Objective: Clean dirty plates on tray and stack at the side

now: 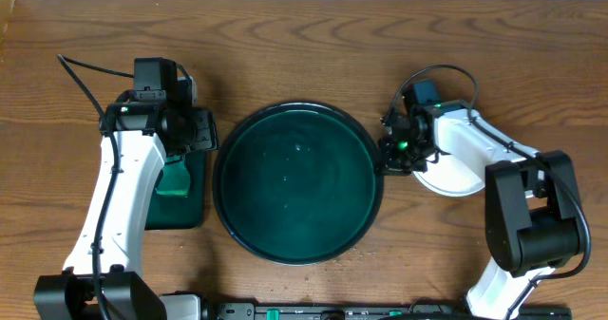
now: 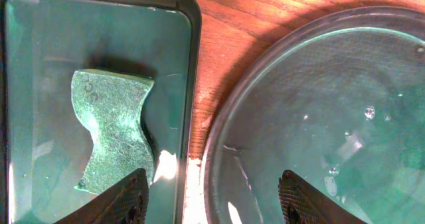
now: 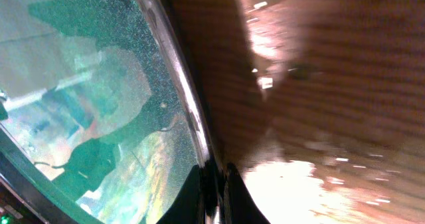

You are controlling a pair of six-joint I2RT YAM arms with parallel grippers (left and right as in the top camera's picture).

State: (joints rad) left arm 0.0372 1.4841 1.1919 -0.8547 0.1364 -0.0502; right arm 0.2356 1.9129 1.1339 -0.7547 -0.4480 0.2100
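as the right pincer (image 1: 392, 159) clamps the rim of the wet, glossy dark green tray (image 1: 294, 182) on the counter (image 1: 285, 45), a white plate lies just beside it, half hidden; the left pincer (image 2: 214, 187) hangs, fingers apart.

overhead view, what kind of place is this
Probably a robot lab bench set up for dishwashing practice: two arms at a wooden table, a round tray between them, a sponge on a small tray, and a white plate beside it.

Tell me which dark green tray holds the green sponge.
The small rectangular dark green tray on the left side; the large round dark green tray holds none.
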